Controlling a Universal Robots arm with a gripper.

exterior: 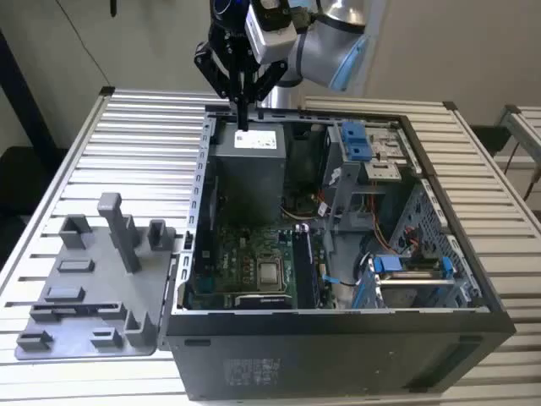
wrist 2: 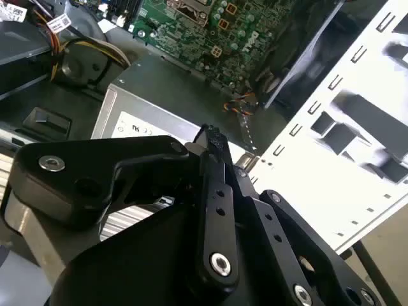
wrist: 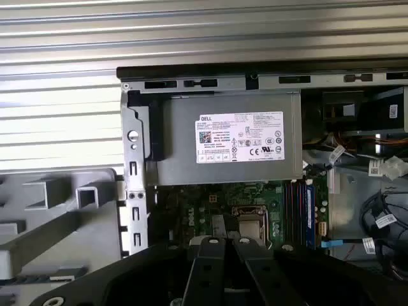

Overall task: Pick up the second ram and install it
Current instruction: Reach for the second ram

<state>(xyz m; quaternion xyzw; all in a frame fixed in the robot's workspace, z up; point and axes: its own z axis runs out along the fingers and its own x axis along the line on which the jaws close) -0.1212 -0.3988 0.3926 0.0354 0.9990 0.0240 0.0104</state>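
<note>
Exterior view: the gripper (exterior: 243, 121) hangs over the power supply (exterior: 247, 161) with its fingers pressed together, and I see nothing held between them.
It sits above the rear of the open computer case (exterior: 338, 326), well apart from the grey fixture (exterior: 93, 279) on the exterior view's left. A thin dark strip in a low slot of that fixture looks to be the second ram (exterior: 74, 308), probably parked there so an edge is free to grasp. In the second wrist view the fingertips (wrist 2: 215, 143) meet with no gap. In the first wrist view the arm's black body partly cuts off the memory slots (wrist: 298, 210). I cannot tell which are filled, and the strip's ends blur into shadow.
</note>
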